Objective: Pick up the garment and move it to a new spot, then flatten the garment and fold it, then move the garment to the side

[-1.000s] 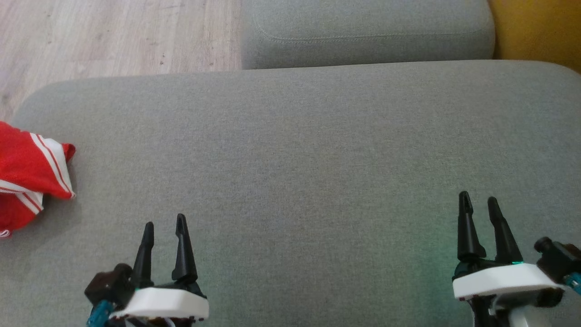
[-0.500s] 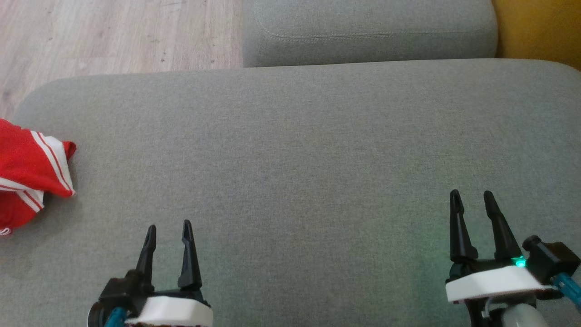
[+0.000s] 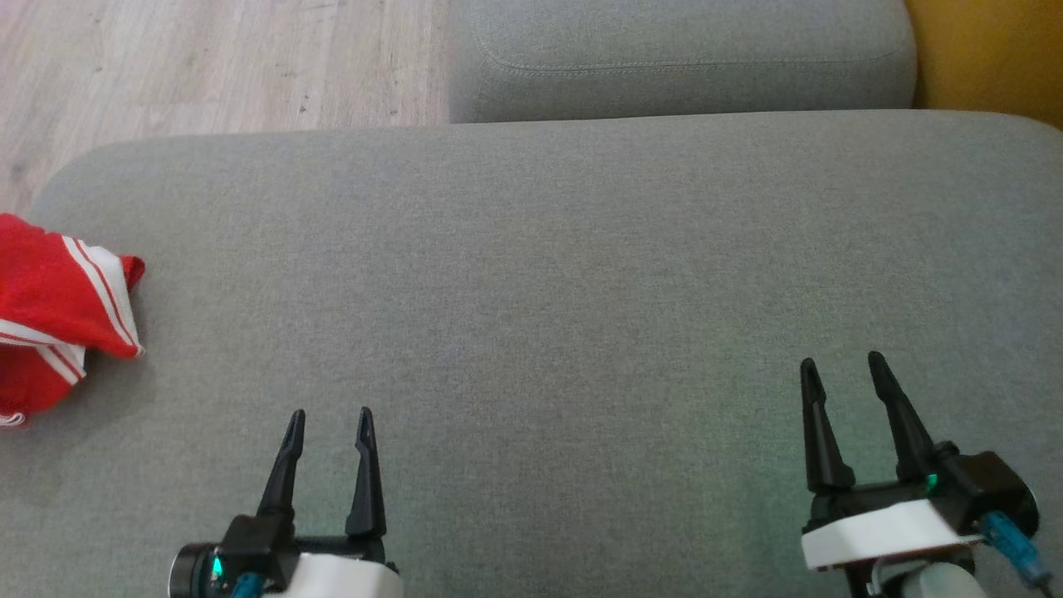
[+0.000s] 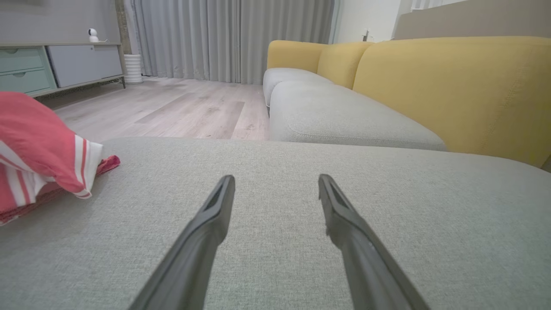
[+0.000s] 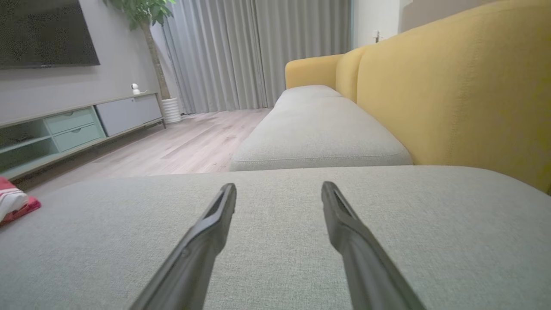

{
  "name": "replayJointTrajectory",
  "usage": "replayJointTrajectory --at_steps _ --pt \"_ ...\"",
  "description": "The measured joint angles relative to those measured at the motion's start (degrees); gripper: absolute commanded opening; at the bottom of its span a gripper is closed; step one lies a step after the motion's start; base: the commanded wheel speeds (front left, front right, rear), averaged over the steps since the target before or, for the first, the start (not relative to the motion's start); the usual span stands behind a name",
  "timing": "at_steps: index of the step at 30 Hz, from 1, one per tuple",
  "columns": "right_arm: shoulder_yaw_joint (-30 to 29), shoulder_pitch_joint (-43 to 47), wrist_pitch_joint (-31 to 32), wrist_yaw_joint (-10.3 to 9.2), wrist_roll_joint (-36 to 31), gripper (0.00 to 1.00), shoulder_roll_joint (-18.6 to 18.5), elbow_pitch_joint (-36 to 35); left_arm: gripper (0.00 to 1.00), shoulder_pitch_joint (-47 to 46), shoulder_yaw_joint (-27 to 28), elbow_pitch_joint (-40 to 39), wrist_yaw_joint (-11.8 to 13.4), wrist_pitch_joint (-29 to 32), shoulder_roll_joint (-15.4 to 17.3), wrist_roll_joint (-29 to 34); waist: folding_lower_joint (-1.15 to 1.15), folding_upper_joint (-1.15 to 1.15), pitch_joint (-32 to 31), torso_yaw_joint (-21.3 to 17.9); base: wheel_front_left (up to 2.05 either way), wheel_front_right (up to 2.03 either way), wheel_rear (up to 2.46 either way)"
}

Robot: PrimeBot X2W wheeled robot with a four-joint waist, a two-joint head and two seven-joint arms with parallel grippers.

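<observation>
The garment (image 3: 50,316) is a red cloth with white stripes, bunched at the left edge of the grey sofa cushion (image 3: 531,274). It also shows in the left wrist view as a heap, the garment (image 4: 38,146), and as a small corner, the garment (image 5: 13,200), in the right wrist view. My left gripper (image 3: 330,415) hovers open over the cushion near the front, to the right of the cloth and apart from it. My right gripper (image 3: 839,365) stands open at the lower right, empty.
A second grey seat cushion (image 3: 681,58) lies beyond the first, with the yellow sofa back (image 3: 988,58) at the right. Wooden floor (image 3: 208,66) runs past the cushion's far left edge. A TV cabinet (image 5: 77,125) and curtains (image 5: 258,51) stand across the room.
Both grippers have drawn back toward the bottom of the head view; the left shifted slightly right, the right slightly left. The garment lies where it was.
</observation>
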Motion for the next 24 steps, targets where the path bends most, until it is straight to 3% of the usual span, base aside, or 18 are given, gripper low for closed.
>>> replayJointTrajectory --at_steps 24 --pt "0.27 1.12 -0.34 0.01 -1.35 1.00 -0.03 1.12 1.00 1.17 0.09 3.01 0.42 -0.35 0.11 -1.29 0.00 0.00 -0.85 0.29 0.00 0.00 0.00"
